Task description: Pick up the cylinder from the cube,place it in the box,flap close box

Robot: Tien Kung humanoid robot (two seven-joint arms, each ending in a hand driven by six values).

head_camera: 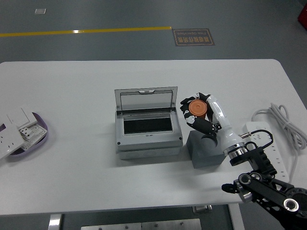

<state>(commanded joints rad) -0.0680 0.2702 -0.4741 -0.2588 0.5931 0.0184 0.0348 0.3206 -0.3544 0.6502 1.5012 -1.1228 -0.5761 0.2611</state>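
The orange cylinder (196, 108) is gripped by the curled fingers of the right hand (200, 115), held above the grey cube (205, 151) beside the open box (147, 125). No legible writing is seen.

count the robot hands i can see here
1. The right hand comes in from the lower right, above the grey cube beside the open box, its fingers closed around the orange cylinder. The left hand is out of view.
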